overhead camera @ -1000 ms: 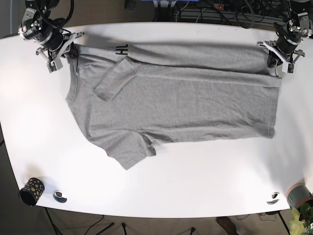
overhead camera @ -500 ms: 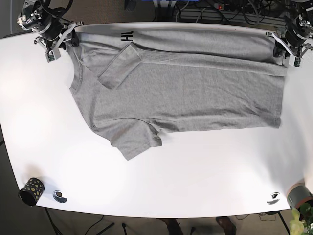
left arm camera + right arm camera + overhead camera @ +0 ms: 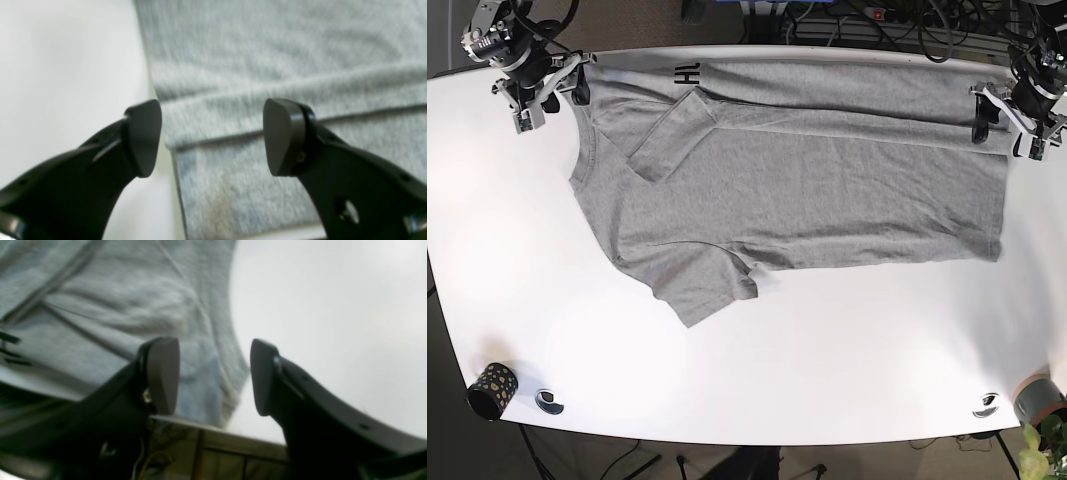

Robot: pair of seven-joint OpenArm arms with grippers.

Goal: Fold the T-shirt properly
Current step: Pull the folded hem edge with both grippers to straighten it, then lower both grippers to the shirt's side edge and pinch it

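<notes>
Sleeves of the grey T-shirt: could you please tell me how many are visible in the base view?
2: one short sleeve is folded onto the grey cotton T-shirt near its collar; the other sleeve lies spread on the white table at the shirt's near edge.

Bright, even light — wrist views blurred, table glaring.

The grey T-shirt (image 3: 807,200) lies flat across the far part of the white tabletop (image 3: 827,370), collar toward the base view's left. Its far edge is folded over, one sleeve folded inward, the other spread outward.
</notes>
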